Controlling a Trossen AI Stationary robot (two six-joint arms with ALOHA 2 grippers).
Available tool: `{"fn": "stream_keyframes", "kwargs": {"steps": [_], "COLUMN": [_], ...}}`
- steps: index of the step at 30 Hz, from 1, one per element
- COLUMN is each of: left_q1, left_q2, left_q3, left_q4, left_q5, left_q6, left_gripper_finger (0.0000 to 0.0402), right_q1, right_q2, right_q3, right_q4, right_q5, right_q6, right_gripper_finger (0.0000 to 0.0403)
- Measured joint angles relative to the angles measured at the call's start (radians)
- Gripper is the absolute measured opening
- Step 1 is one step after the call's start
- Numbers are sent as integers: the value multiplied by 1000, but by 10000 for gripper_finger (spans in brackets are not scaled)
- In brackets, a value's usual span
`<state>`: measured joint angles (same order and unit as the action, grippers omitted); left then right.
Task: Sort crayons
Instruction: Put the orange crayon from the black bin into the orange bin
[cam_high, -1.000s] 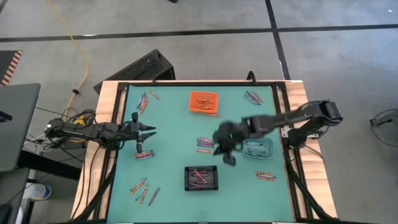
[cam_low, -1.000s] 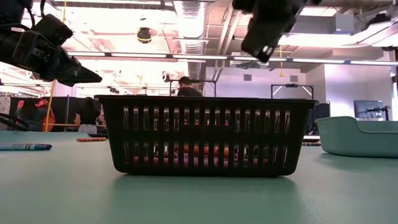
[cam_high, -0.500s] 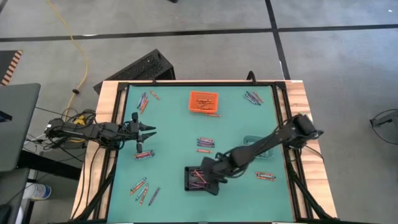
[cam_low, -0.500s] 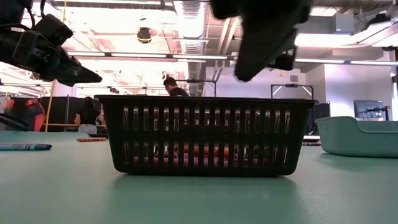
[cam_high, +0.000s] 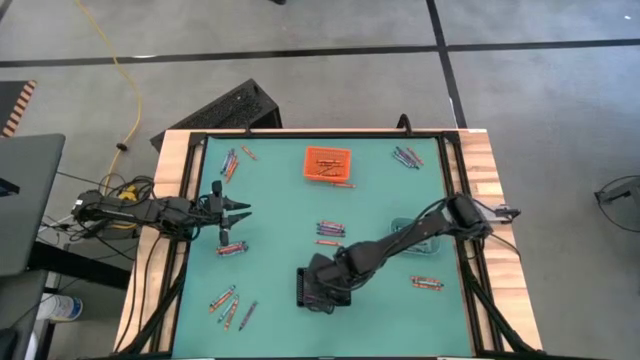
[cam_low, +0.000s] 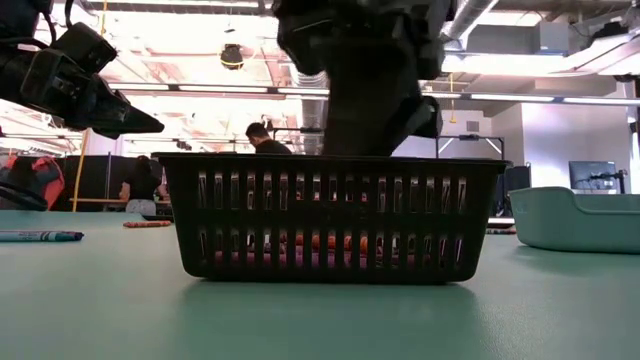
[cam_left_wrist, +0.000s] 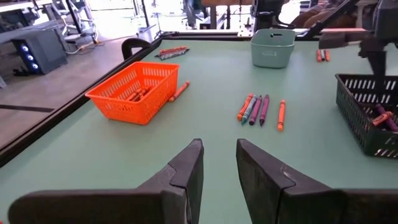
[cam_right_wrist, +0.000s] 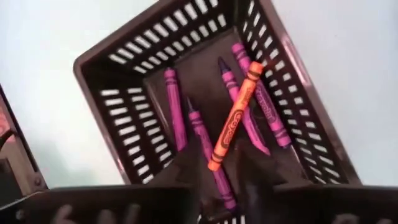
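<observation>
1. Crayons (cam_right_wrist: 235, 117) lie in my black bin (cam_high: 322, 287): several purple ones with one orange across them.
2. My right gripper (cam_high: 322, 283) hangs over that bin; its fingers (cam_right_wrist: 186, 168) stand apart with the orange crayon loose between and below them, nothing clamped.
3. My left gripper (cam_left_wrist: 219, 163) waits above the table's left side, fingers slightly apart, empty.
4. Loose crayon clusters (cam_high: 331, 230) lie mid-table, more near the corners.
5. Orange bin (cam_high: 329, 161) sits at the far side and the teal bin (cam_left_wrist: 272, 47) to the right.
6. Black bin's wall blocks my low view.
</observation>
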<state>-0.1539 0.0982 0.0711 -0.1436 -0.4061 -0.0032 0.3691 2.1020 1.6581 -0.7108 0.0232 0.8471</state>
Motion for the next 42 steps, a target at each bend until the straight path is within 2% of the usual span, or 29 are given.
{"fn": "stream_keyframes", "kwargs": {"steps": [6, 11, 17, 23, 33, 37, 42], "left_q1": [0, 0, 0, 0, 0, 0, 0], "left_q2": [0, 0, 0, 0, 0, 0, 0], "left_q3": [0, 0, 0, 0, 0, 0, 0], "left_q4": [0, 0, 0, 0, 0, 0, 0], "left_q5": [0, 0, 0, 0, 0, 0, 0], "left_q6": [0, 0, 0, 0, 0, 0, 0], "left_gripper_finger": [86, 86, 86, 86, 86, 86, 86], "right_q1": [-22, -8, 10, 20, 37, 35, 33], "right_q2": [0, 25, 64, 64, 143, 152, 125], "right_q3": [2, 4, 2, 2, 9, 9, 3], "right_q4": [1, 13, 44, 39, 104, 95, 93], "right_q5": [4, 30, 37, 164, 93, 97, 125], "right_q6": [5, 24, 38, 46, 46, 41, 11], "right_gripper_finger": [169, 181, 167, 143, 107, 96, 59]}}
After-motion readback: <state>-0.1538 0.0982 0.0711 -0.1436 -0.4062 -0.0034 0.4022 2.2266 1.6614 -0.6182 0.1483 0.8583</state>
